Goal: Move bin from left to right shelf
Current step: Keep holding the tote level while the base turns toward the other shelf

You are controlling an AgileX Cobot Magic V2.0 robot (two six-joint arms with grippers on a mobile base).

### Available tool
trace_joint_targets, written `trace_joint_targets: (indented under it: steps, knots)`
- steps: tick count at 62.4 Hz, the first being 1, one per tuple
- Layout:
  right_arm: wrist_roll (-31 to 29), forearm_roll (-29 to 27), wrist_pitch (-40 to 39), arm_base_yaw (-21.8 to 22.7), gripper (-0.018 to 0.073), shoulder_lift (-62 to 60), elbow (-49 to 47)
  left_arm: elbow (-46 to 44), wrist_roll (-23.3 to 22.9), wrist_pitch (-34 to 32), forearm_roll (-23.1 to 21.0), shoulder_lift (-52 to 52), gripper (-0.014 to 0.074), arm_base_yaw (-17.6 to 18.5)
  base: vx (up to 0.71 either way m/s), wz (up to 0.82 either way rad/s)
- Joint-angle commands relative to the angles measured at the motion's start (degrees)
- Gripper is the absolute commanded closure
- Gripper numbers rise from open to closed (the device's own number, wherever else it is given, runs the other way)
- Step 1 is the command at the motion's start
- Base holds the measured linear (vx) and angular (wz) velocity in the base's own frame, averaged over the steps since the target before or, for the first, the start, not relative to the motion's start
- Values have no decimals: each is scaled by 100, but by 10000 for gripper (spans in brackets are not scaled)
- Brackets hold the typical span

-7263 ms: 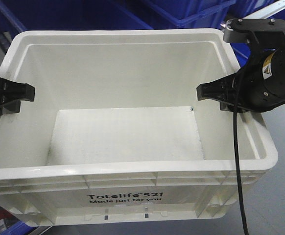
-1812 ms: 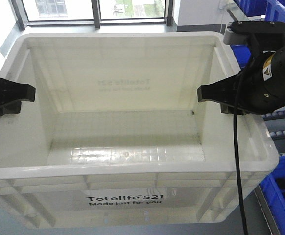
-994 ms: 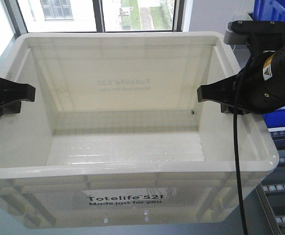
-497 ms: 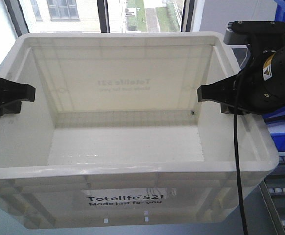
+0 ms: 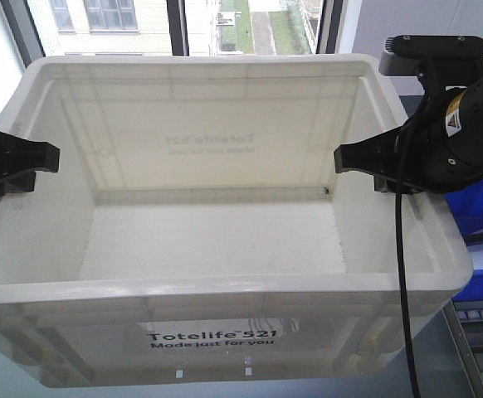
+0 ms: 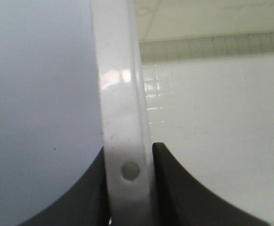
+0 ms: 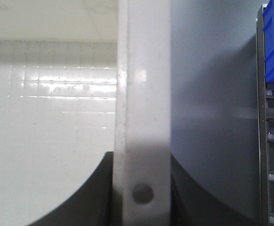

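Observation:
The bin (image 5: 225, 286), a large white tote printed "Totelife 521", fills the front view, held up in the air and empty. My left gripper (image 5: 34, 162) is clamped on its left wall, my right gripper (image 5: 366, 162) on its right wall. In the left wrist view the white rim (image 6: 123, 94) runs between the dark fingers of the left gripper (image 6: 129, 179), which is shut on it. The right wrist view shows the same hold, with the rim (image 7: 144, 94) pinched in the right gripper (image 7: 143, 188).
Behind the bin is a window (image 5: 250, 25) with dark frames. At the right stand a blue bin (image 5: 482, 207) and a roller shelf (image 5: 478, 332). The right wrist view shows that rack (image 7: 273, 155) across a strip of floor from the tote's wall.
The backdrop went from stacked blue bins to the window, and it is still sliding sideways. The bin stays fixed between both grippers, and the grip has not changed.

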State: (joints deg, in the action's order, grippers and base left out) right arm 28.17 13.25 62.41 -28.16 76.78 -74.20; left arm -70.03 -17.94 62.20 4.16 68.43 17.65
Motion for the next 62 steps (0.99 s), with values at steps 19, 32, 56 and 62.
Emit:
trace_joint_targets:
  steps: [19, 32, 56, 62]
  knots:
    - [16, 898, -260, 89, 477, -247, -213, -209, 65, -252, 450, -239, 468, -17, 28, -3]
    - [16, 898, -266, 89, 477, -247, -213, -209, 65, -252, 450, -239, 468, -17, 25, -4]
    - [16, 898, -266, 89, 477, -247, -213, -209, 65, -252, 450, -239, 468, -17, 21, -1]
    - [16, 898, -266, 89, 477, -247, -213, -209, 65, -252, 450, -239, 468, -17, 19, 4]
